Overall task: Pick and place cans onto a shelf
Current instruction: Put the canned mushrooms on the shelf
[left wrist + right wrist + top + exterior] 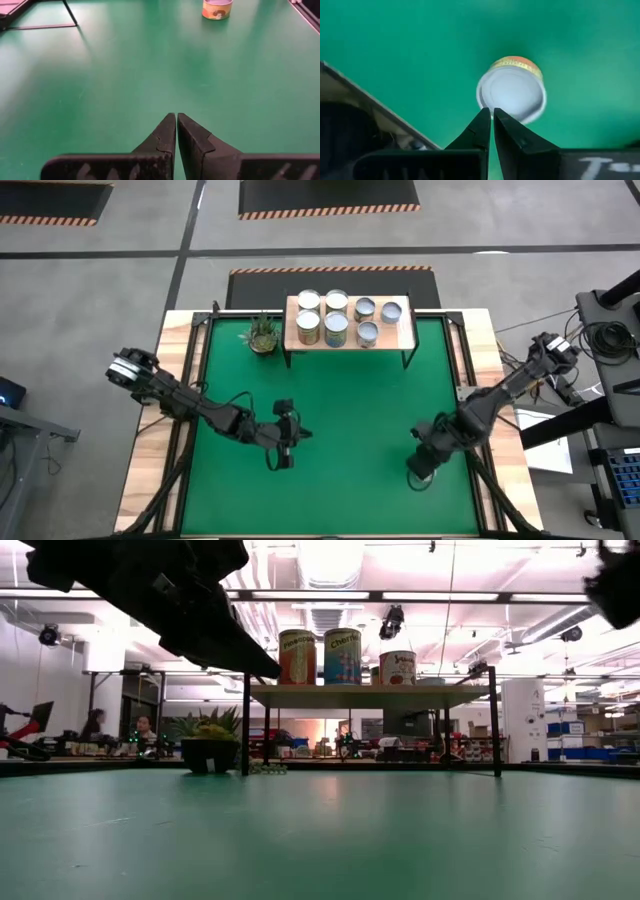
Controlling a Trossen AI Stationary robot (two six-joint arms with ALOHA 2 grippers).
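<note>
Work surface was a large green mat [330, 430] on a pale wood table [145, 460], standing on a grey concrete floor with hazard-striped mats; the low view looked into an open lab with desks and seated people far behind.

Left arm reached in from the table's left edge. The left gripper [284, 442] sat over the front-left part of the mat, fingers [167, 131] pressed together, grasping nothing. Its wrist view showed bare mat ahead and one short can with a yellowish label [217, 9] standing upright farther off.

A small potted plant [262, 333] stood at the back of the mat, just left of the shelf [405, 337]. The shelf, a pale board on thin black legs, stood at the back centre. Seven cans [336, 303] were upright on it in two rows: taller ones toward the left, shorter silver-topped ones toward the right.

Right arm came in from the right edge. The right gripper [424, 465] hung over the front-right part of the mat, fingers [481, 127] clenched on nothing, directly above the short can on the mat there. The can's round white top [512, 95] showed just past the fingertips; contact could not be judged.
</note>
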